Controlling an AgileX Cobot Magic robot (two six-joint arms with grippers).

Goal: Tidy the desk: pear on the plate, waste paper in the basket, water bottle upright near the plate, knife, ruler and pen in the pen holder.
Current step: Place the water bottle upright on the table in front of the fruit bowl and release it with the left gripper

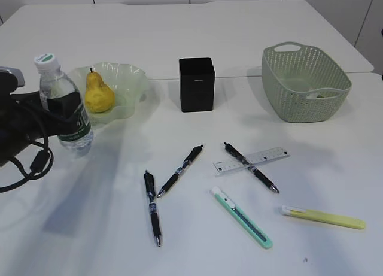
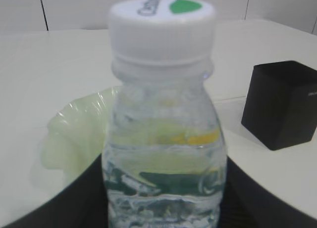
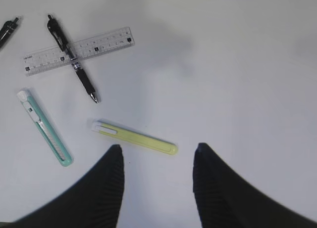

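Observation:
The water bottle (image 1: pixel 63 102) is being moved just left of the plate (image 1: pixel 128 78), and my left gripper (image 1: pixel 55 111) is shut on its body (image 2: pixel 163 139). The pear (image 1: pixel 99 93) lies on the plate. Waste paper (image 1: pixel 318 95) shows as a pale scrap inside the basket (image 1: pixel 287 90). In front of the pen holder (image 1: pixel 197 84) lie the ruler (image 1: pixel 251 160) with a pen (image 1: pixel 254 170) across it, two more pens (image 1: pixel 179 170) (image 1: pixel 153 207), a teal knife (image 1: pixel 241 217) and a yellow knife (image 1: pixel 323 217). My right gripper (image 3: pixel 158 149) hangs open above the yellow knife (image 3: pixel 134 137).
The left arm and its cables (image 1: pixel 24 138) fill the desk's left edge. A seam between two tabletops (image 1: pixel 239 76) runs behind the pen holder. Bare white surface lies to the right of the yellow knife (image 3: pixel 247 89).

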